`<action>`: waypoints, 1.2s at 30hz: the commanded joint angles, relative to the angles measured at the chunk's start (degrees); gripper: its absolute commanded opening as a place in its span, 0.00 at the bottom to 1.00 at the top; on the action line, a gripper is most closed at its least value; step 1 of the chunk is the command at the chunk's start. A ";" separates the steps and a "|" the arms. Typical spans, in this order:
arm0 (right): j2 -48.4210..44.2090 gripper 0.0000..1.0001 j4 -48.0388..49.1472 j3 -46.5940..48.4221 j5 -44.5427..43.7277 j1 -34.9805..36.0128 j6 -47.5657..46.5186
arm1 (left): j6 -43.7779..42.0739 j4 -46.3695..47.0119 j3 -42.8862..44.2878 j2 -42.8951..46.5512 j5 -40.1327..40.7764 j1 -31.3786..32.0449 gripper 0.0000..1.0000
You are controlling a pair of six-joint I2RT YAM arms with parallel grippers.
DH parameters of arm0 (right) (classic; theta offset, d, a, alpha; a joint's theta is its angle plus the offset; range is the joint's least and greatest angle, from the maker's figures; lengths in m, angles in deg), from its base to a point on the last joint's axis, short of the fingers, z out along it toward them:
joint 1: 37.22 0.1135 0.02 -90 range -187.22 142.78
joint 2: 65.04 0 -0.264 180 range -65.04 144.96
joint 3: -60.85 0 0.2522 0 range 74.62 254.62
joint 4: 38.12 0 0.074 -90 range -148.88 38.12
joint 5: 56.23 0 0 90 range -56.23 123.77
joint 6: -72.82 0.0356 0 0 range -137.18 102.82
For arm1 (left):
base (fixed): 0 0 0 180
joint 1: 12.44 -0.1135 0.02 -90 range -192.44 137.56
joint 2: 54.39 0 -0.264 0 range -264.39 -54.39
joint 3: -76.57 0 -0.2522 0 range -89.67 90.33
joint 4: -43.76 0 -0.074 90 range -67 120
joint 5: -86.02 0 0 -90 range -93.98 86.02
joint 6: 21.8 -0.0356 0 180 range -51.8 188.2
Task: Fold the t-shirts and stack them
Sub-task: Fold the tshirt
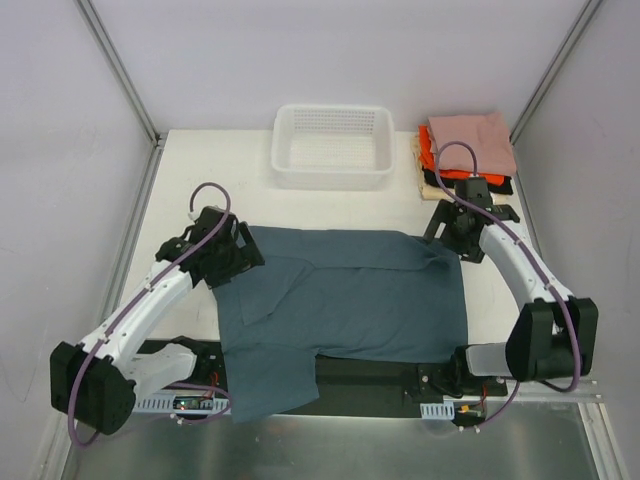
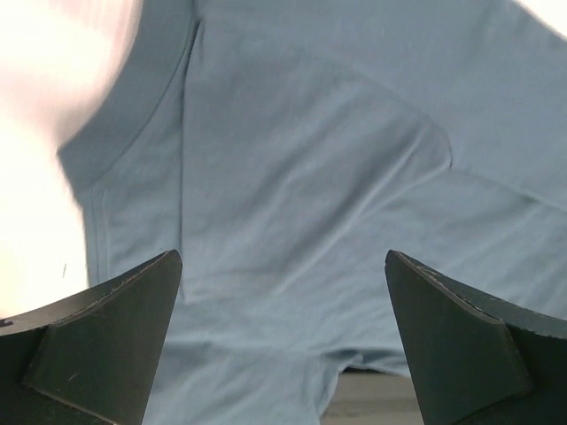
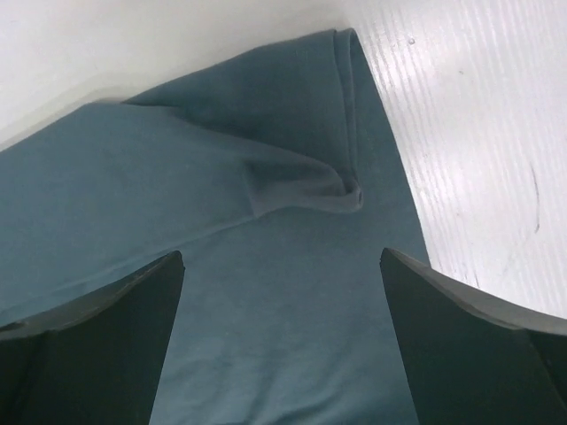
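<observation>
Slate-blue cloth covers the middle of the counter (image 1: 190, 180): the blue shirt (image 1: 350, 300) lies spread out and mostly flat, with its far edge running from one arm to the other. Its near left part hangs over the counter's near edge and across the black rail (image 1: 380, 375) at the arm bases. A loose flap is creased over on the shirt's left side. The left arm (image 1: 150, 300) reaches to the shirt's far left corner, and its jaws stand wide apart just above the cloth with nothing between them. From the left wrist creased blue fabric shows below, with a curved seam at the upper left and pale counter beyond it. The right arm (image 1: 520, 265) reaches to the far right corner. Its jaws are likewise spread wide and grip nothing. The right wrist view shows the shirt's edge below them, where a small fold puckers up near a hemmed corner and bare counter lies to the right. At the far right corner of the counter sits a stack of folded shirts. The pink shirt (image 1: 475, 140) is on top, with the orange shirt (image 1: 428, 155), the black shirt (image 1: 503, 186) and the cream shirt (image 1: 424, 180) showing at the edges beneath it. The white mesh basket (image 1: 330, 176) stands just left of that stack at the far edge, well apart from the blue shirt.
</observation>
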 commanded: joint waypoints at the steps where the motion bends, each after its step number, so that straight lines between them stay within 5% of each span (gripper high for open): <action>1: 7.31 0.97 -3.60 4.82 -2.29 -1.13 5.06 | -3.65 8.61 4.25 -6.05 3.08 -0.14 0.99; 6: 10.93 0.99 1.22 2.28 7.35 -8.06 8.49 | -5.07 13.79 7.06 -14.93 2.03 -1.54 0.99; 12: 13.04 0.86 3.60 -0.01 15.70 -11.59 9.63 | -5.95 14.68 9.88 -25.05 1.75 -3.30 0.99; 14: 13.30 0.75 4.65 -1.76 17.65 -12.12 10.77 | -5.95 14.68 9.79 -26.64 2.28 -4.00 0.99; 20: 12.60 0.68 4.92 -5.54 18.80 -13.35 12.45 | -6.91 16.08 9.26 -29.45 2.02 -6.38 0.99; 24: 11.72 0.46 6.50 -7.83 16.34 -14.14 13.76 | -7.35 16.44 10.05 -30.86 2.02 -6.56 0.99; 28: 11.72 0.34 7.82 -7.05 15.72 -14.23 14.21 | -7.09 16.70 10.84 -32.61 2.11 -6.82 0.99; 36: 10.93 0.03 10.19 -3.01 16.15 -14.15 3.34 | -6.74 17.58 12.69 -37.09 1.32 -8.05 0.99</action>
